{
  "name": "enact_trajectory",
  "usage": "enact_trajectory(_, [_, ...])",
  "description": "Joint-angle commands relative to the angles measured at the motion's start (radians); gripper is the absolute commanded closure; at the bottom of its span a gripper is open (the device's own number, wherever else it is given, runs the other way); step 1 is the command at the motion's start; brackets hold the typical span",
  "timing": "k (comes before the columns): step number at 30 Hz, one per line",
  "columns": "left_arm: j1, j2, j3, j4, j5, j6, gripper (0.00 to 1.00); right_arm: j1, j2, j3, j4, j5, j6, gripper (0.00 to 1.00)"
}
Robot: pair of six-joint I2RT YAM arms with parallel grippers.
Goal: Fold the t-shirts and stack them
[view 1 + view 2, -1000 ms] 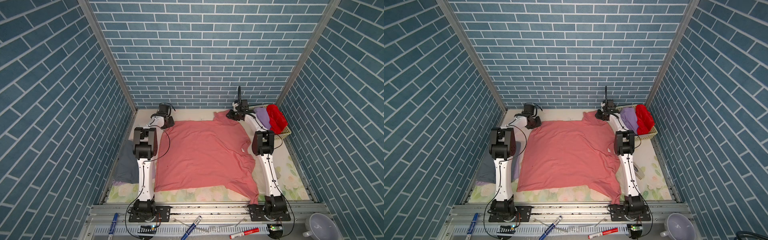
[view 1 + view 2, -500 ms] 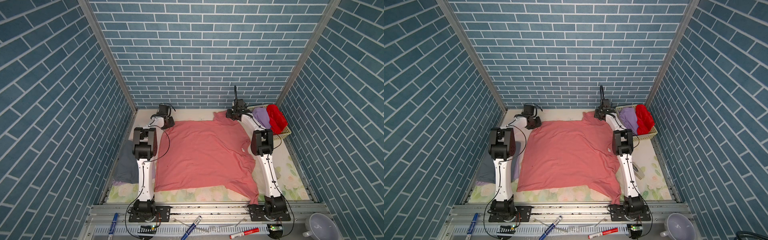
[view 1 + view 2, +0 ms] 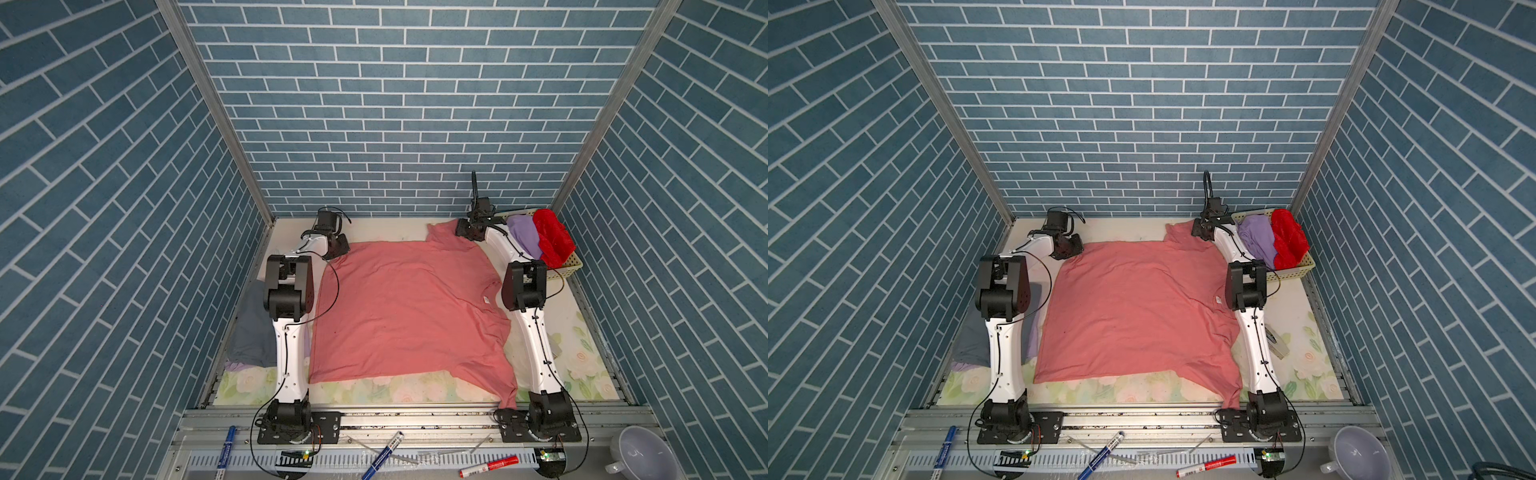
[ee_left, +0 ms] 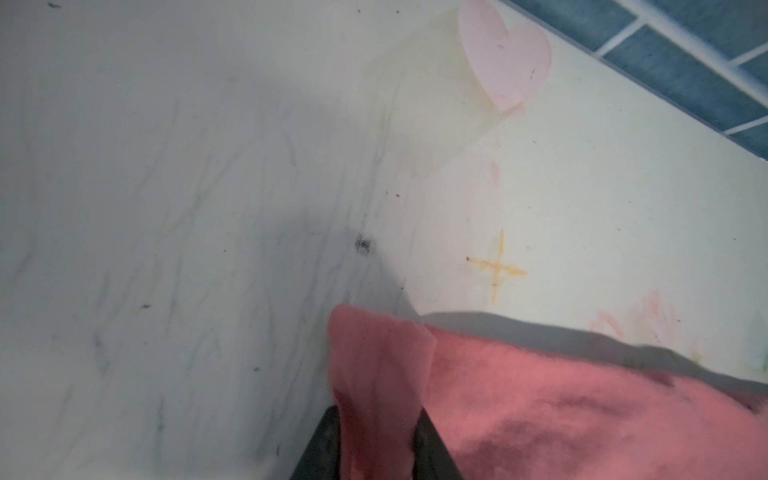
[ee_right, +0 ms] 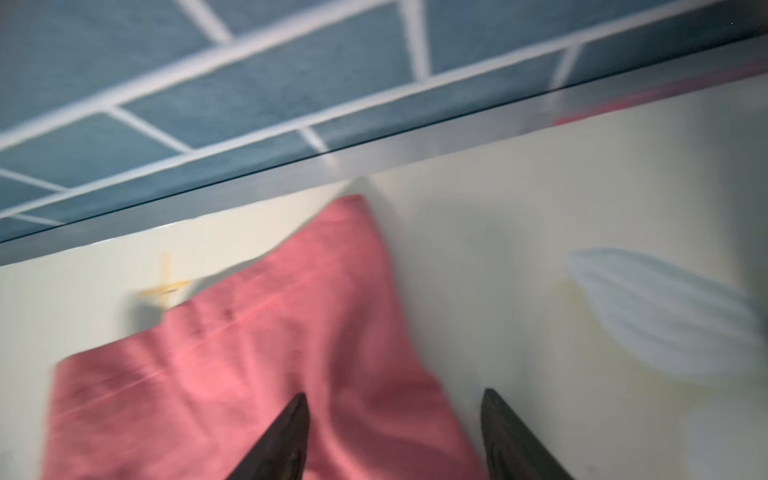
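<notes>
A salmon pink t-shirt [image 3: 407,316] [image 3: 1133,316] lies spread flat over the middle of the table, its white neck label toward the right arm. My left gripper [image 3: 338,249] [image 4: 376,419] is at the shirt's far left corner and is partly open around a bunch of that pink cloth [image 4: 540,407]. My right gripper [image 3: 463,230] [image 5: 395,395] is open at the far right corner. The pink cloth [image 5: 249,353] lies loose under it. A lavender t-shirt [image 3: 524,235] and a red t-shirt [image 3: 550,237] sit in the basket. A grey t-shirt [image 3: 253,328] lies folded at the left edge.
The cream basket [image 3: 571,264] stands in the far right corner. The back wall is close behind both grippers. A small grey object [image 3: 557,349] lies right of the right arm. Markers [image 3: 382,455] and a pale bowl [image 3: 640,451] lie on the front rail.
My right gripper has opened and let go of the shirt's far right corner, and its wrist has shifted a little left. The left gripper is still partly open around the cloth and has not moved.
</notes>
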Motion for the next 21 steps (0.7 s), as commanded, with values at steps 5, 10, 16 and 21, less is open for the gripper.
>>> enact_trajectory(5, [0.003, -0.021, -0.031, -0.039, 0.025, -0.005, 0.70, 0.024, 0.051, 0.046, -0.056, -0.139, 0.028, 0.57])
enact_trajectory(10, [0.004, -0.034, -0.045, -0.030, 0.024, -0.003, 0.72, 0.027, 0.033, 0.029, -0.067, -0.023, 0.050, 1.00])
enact_trajectory(16, [0.018, -0.046, -0.054, -0.019, 0.029, 0.002, 0.77, 0.029, -0.096, -0.104, 0.062, 0.093, 0.003, 1.00])
enact_trajectory(21, [0.042, -0.070, -0.049, 0.022, 0.069, 0.022, 0.95, 0.027, -0.202, -0.125, 0.058, 0.072, -0.113, 1.00])
